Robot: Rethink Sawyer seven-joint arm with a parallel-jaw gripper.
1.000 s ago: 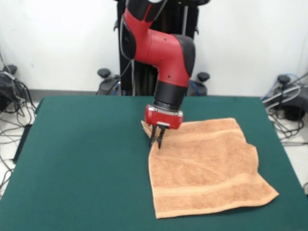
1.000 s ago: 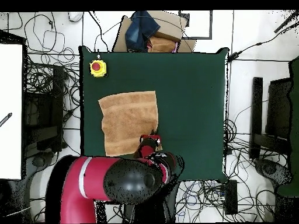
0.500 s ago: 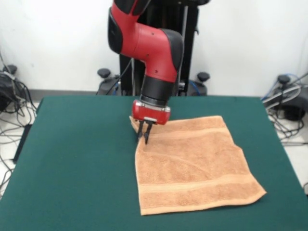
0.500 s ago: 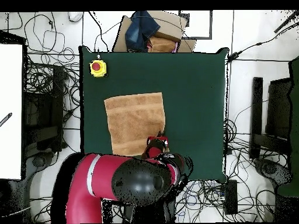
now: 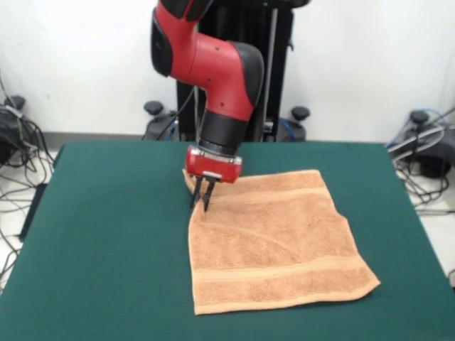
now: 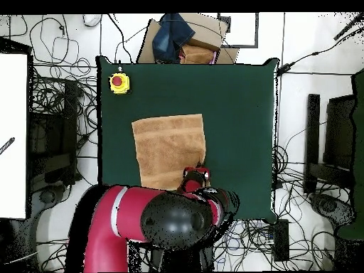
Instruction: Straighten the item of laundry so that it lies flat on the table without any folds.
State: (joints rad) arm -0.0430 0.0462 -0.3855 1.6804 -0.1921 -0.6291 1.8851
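The item of laundry (image 5: 274, 238) is an orange-tan towel lying mostly flat on the dark green table (image 5: 114, 241), with a woven band near its far and near edges. Its far left corner is bunched up under my gripper (image 5: 200, 204), whose fingers are shut on that corner. The right edge has a small kink. From overhead the item of laundry (image 6: 169, 148) lies left of the centre of the table (image 6: 234, 121), and my gripper (image 6: 197, 173) sits at its lower right corner, partly hidden by the arm.
A yellow box with a red button (image 6: 119, 83) stands on the table's top left corner in the overhead view. Cables and equipment surround the table on the floor.
My gripper has dragged the towel by its corner to the left in the front view, about forty pixels over the second. The towel's right edge has flattened somewhat.
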